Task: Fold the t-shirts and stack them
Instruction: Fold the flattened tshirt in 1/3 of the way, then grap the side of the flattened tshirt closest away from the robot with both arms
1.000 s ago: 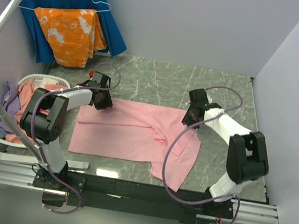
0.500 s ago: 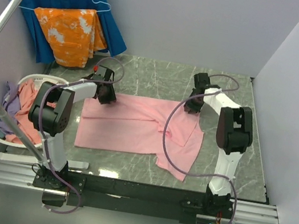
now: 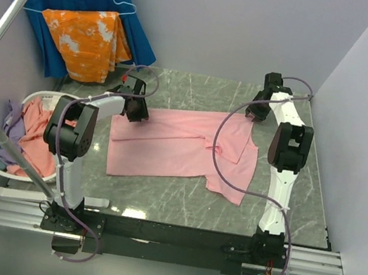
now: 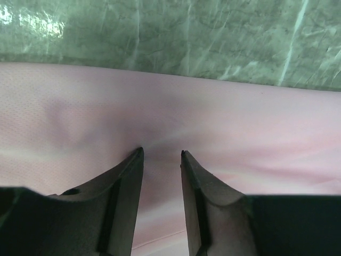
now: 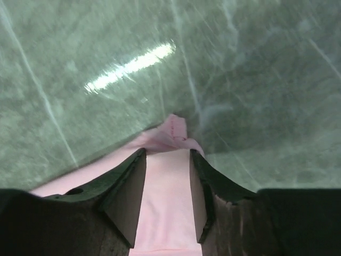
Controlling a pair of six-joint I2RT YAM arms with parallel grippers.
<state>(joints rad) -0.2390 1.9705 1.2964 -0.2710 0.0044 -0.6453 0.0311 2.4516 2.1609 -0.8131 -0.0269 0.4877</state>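
We are early in the task: the light pink t-shirt (image 3: 167,152) lies spread, only partly folded, between the left gripper (image 3: 134,109) and the right gripper (image 3: 254,113). Both sets of jaws stand part-way apart on its far edge, and we cannot tell whether they pinch it. The other shirts (image 3: 28,130) sit in the basket (image 3: 38,94) beyond the left gripper. We see no stack yet.

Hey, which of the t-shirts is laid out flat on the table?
The light pink t-shirt, spread across the green table; the salmon-pink one and the lilac one sit bunched in the white basket at the left.
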